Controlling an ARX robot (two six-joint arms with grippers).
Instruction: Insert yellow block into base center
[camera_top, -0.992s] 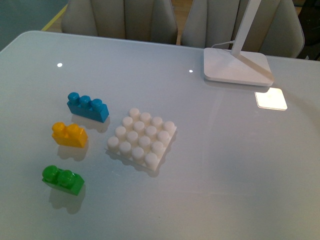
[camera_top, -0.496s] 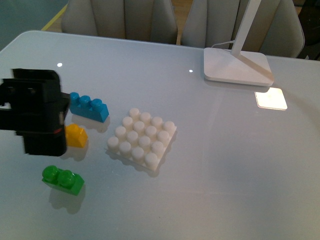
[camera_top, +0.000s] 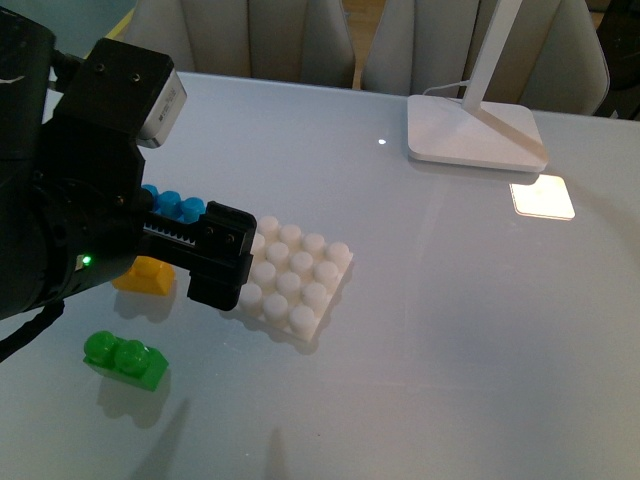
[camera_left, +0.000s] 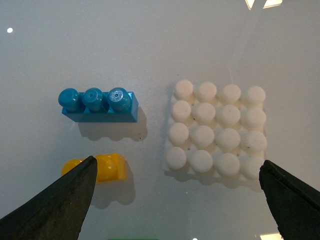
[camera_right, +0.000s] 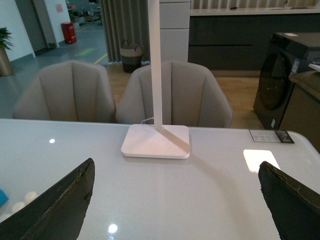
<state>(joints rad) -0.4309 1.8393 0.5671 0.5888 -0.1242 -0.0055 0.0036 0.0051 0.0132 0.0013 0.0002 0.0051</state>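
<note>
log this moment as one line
stage: pre-grasp | left jaws: open, empty | yellow block: on table, unheld | base: bare | right jaws: open, empty

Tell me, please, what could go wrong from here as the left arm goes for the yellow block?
1. The open left end effector is not centred on the yellow block: one finger overlaps it in the wrist view, so descending here could knock it aside.
2. The blue brick lies close beside the block, and a wide finger could bump it.
3. The other finger hangs near the base, which might get shifted.
</note>
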